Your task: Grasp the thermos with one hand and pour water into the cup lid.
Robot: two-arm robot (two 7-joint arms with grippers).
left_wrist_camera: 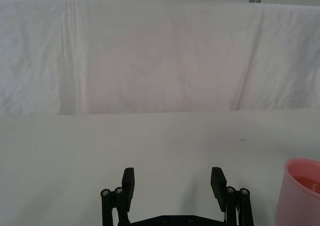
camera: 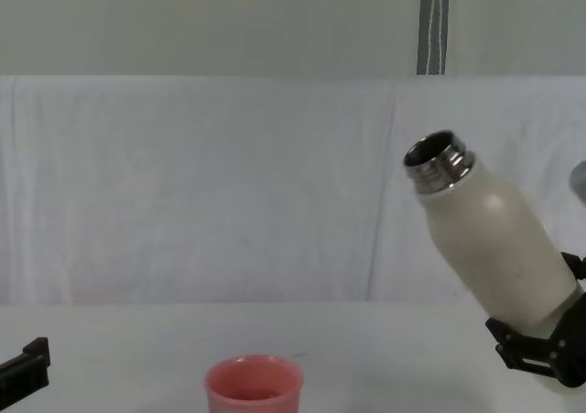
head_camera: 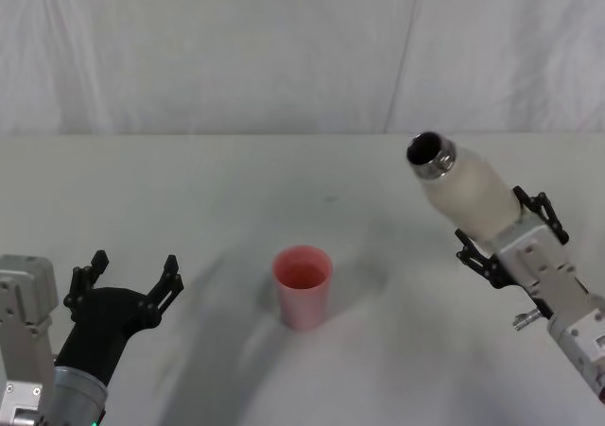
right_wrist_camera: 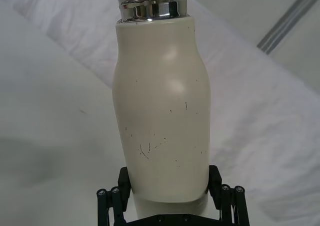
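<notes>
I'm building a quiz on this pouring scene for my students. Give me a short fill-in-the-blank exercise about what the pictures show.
1. The right gripper is shut on the ____.
2. The thermos is tilted with its steel neck toward the robot's ____ side.
3. The cup lid stands upright and its colour is ____.
4. The left gripper, off to the cup lid's left, is ____ and holds nothing.

Missing words: thermos; left; pink; open

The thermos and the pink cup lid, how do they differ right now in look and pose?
The thermos is tall and cream-white with a shiny steel neck; the cup lid is short and salmon-pink. The thermos is lifted off the table, tilted, with the right gripper shut on its base; the cup lid stands upright on the table, untouched. Both are open-topped.
</notes>
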